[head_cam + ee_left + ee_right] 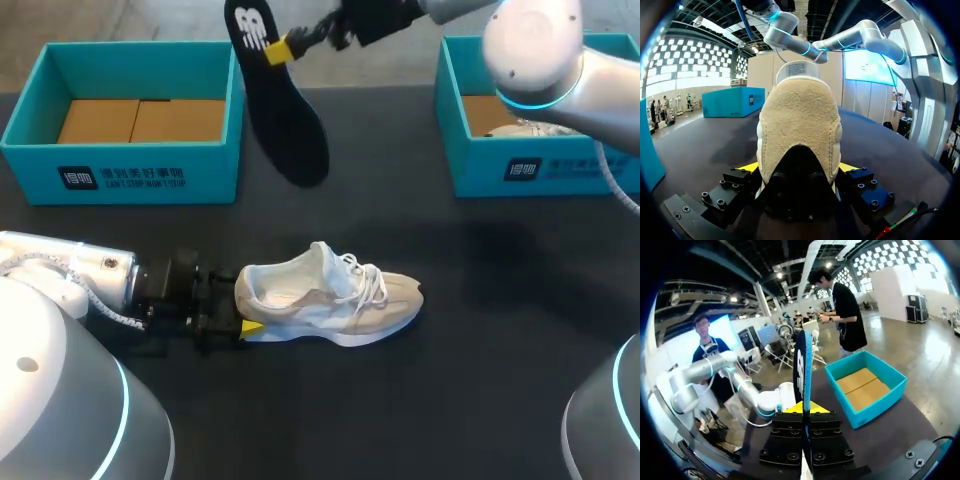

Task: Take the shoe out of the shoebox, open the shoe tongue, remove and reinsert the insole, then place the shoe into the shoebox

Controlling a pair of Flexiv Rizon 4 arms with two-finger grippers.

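Observation:
A white and beige shoe (335,295) lies on its sole mid-table, toe pointing right. My left gripper (243,312) is shut on its heel; in the left wrist view the suede heel (800,125) fills the space between the yellow fingertips (748,166). High over the back of the table, my right gripper (279,50) is shut on the heel end of the black insole (285,105), which hangs down in the air. In the right wrist view the insole (803,365) stands edge-on between the fingers. An open teal shoebox (120,160) sits at back left, showing only its cardboard floor.
A second teal box (520,165) stands at back right with another white shoe (545,128) partly visible inside, under my right arm (560,60). Dark tabletop lies around the shoe and toward the front edge.

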